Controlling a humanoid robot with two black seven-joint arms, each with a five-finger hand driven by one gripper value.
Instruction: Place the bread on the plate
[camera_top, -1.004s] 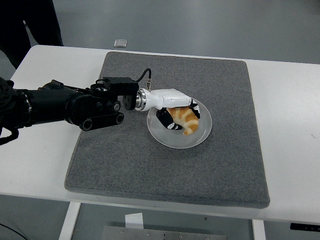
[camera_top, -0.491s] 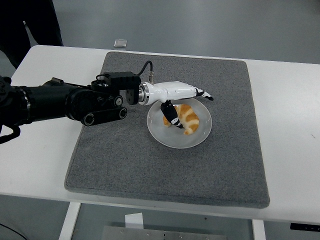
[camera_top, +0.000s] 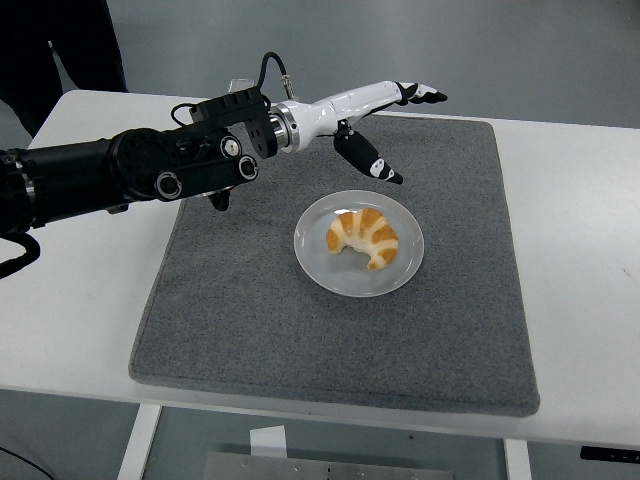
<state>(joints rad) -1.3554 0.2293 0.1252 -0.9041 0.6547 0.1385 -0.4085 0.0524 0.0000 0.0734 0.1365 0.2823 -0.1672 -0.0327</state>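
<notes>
Bread (camera_top: 364, 238), a golden croissant, lies on the plate (camera_top: 404, 270), a little left of the dish's centre and wholly inside the rim; nothing touches it, so the placing reads as done; the plate itself sits on the grey mat (camera_top: 300, 330) near the middle of the white table (camera_top: 580, 260), which keeps the dish well in from every edge. The left hand (camera_top: 385, 115) hangs above the mat beyond the plate's far side, well apart from the croissant; its fingers are stretched out and hold nothing, the long ones pointing toward the picture's right and the thumb (camera_top: 370, 160) angled down toward the plate; that spread, empty pose suits a hand with no more business at the dish, and from this height it is judged unlikely to knock the bread. The croissant's long axis runs roughly from upper left to lower right across the plate; it curves like a crescent, with both tips turned toward the lower left, so the hollow of the bend faces the near-left rim and the rounded back faces the far right; it lies flat, not propped on the rim. The right arm does not appear anywhere in the view; a dark-clothed person stands at the top left corner, clear of the table.
</notes>
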